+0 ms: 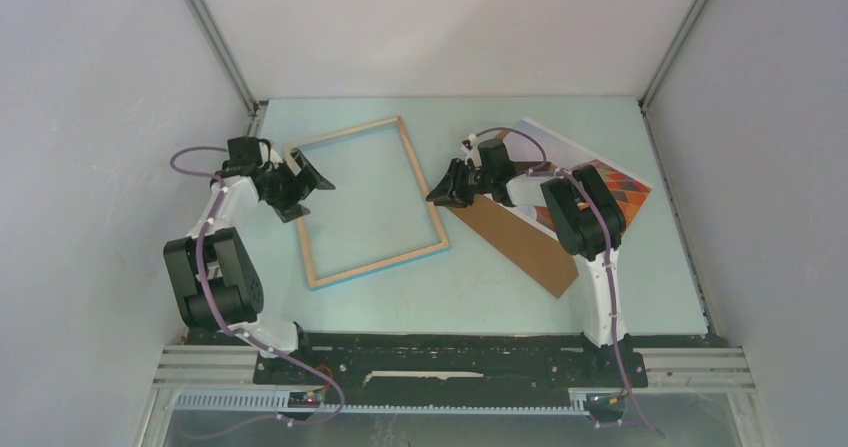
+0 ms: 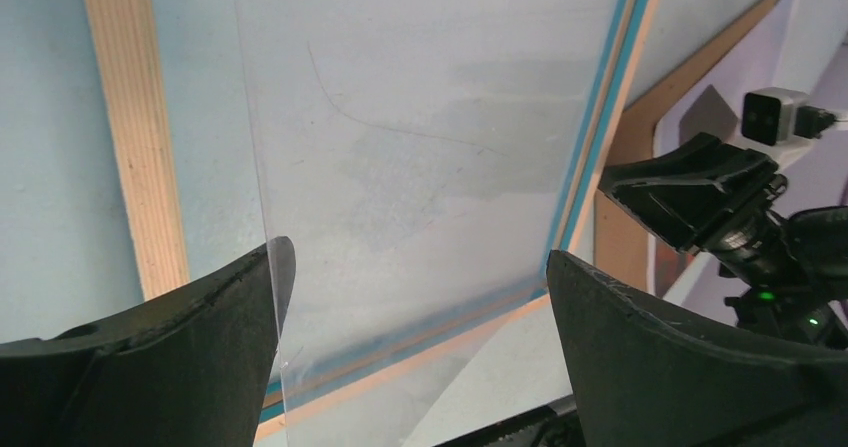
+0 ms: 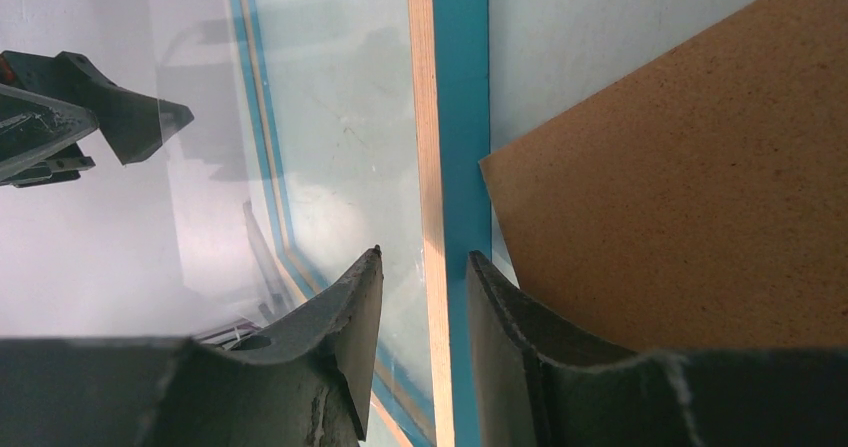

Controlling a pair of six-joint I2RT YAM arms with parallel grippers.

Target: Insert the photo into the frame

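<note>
The frame (image 1: 375,265), light wood with a teal edge, lies tilted on the left half of the table. A clear pane (image 2: 420,117) sits in its opening. My left gripper (image 1: 306,187) hangs at the frame's left bar (image 2: 130,137) with its jaws wide open (image 2: 418,252); the pane's edge runs past its left finger and nothing is held. My right gripper (image 1: 442,191) straddles the frame's right bar (image 3: 455,117), part open. The photo (image 1: 615,182), white-bordered with orange-red shapes, lies at the back right, partly hidden under the right arm.
A plain brown backing board (image 1: 525,247) lies to the right of the frame, its corner close to the right bar (image 3: 680,167) and its far end under the photo. White walls enclose the table on three sides. The arm bases stand along the near edge.
</note>
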